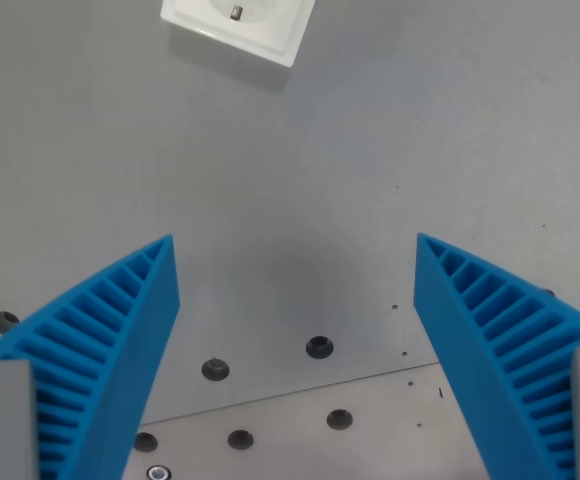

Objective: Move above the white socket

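My fingers [110, 340] are showing bright blue, ribbed with darker blue slots along their inner faces. The socket [240, 25] at the table's far edge is gleaming white around a dull metal pin. The table [370, 150] is lying plain matte grey, dotted with dark round holes near me.

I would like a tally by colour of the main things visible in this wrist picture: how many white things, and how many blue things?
White: 1, the white socket, cut off by the picture's top edge.
Blue: 2, the ribbed fingers of the gripper, one at each side, standing wide apart with nothing between them.
Total: 3
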Controlling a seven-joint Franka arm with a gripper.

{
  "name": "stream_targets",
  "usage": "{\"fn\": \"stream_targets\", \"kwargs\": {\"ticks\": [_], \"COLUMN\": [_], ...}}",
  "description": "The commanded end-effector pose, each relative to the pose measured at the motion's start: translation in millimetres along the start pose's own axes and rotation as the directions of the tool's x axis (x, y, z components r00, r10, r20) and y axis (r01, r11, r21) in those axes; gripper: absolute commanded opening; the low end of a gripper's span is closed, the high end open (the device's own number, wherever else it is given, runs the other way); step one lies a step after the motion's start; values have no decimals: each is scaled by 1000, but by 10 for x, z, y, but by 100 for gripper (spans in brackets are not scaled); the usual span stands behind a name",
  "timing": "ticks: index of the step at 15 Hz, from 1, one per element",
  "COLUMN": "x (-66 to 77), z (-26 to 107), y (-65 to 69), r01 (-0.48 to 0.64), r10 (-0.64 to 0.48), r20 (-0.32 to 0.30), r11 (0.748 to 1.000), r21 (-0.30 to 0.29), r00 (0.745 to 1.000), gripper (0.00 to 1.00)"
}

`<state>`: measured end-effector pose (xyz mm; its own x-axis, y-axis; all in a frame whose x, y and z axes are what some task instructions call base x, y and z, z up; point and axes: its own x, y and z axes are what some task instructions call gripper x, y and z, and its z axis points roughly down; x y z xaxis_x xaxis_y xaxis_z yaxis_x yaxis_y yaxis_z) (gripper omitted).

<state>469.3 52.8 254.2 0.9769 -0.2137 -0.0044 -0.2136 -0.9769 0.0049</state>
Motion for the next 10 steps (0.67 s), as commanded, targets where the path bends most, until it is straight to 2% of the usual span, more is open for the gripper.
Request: {"fn": "stream_targets", "kwargs": {"ticks": [1,10], "x": [63,233], "z": [30,143], "y": [-9,-25], "r01": [-64,-142], "r10": [64,142], "r20": [-11,6], "r11": [998,990], "r21": [2,-15], "r00": [998,990], "gripper": [100,100]}}
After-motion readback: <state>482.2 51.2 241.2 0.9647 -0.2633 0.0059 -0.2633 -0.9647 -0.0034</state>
